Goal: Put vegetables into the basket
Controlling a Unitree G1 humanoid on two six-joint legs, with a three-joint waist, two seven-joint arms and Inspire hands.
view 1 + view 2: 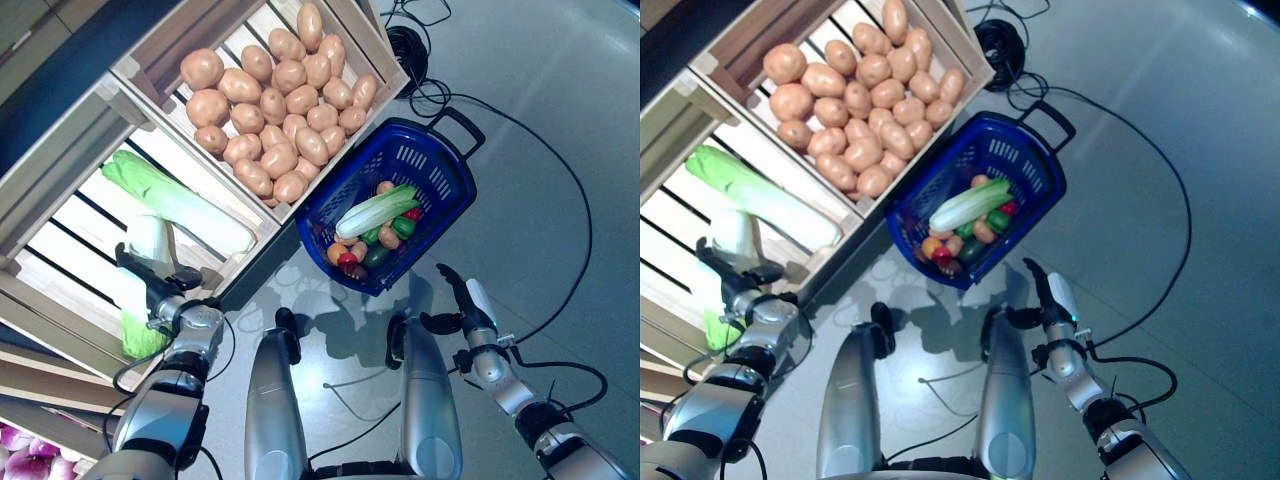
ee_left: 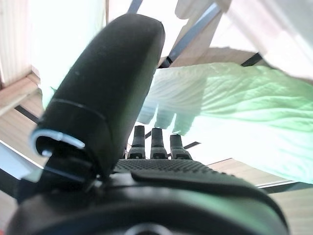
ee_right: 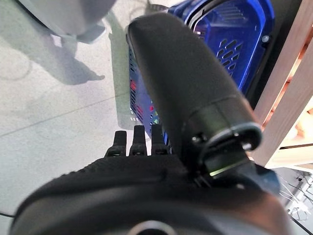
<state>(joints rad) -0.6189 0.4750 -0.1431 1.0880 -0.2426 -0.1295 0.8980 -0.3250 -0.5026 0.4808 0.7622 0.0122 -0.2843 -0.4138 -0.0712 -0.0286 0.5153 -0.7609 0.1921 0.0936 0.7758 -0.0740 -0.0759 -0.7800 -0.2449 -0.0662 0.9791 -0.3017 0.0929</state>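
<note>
The blue plastic basket [image 1: 425, 160] stands on the floor against the wooden stand. In it lie a long pale green cabbage [image 1: 375, 210] and small green, red and orange vegetables [image 1: 375, 245]. My left hand [image 1: 160, 285] reaches into the stand's lower left crate with straight fingers, just short of a white and green cabbage [image 1: 143, 335]. The left wrist view shows the fingers [image 2: 152, 139] pointing at the cabbage's pale green leaves [image 2: 234, 98]. My right hand [image 1: 465, 300] is open with straight fingers, low beside the basket's near corner. The basket also shows in the right wrist view [image 3: 234, 29].
The wooden stand [image 1: 100, 110] fills the left and the top of the eye views. Its crate wall [image 1: 285, 215] touches the basket's left side. A second long cabbage [image 1: 175, 195] lies in the same crate, just beyond my left hand. Grey floor [image 1: 540, 150] lies to the right.
</note>
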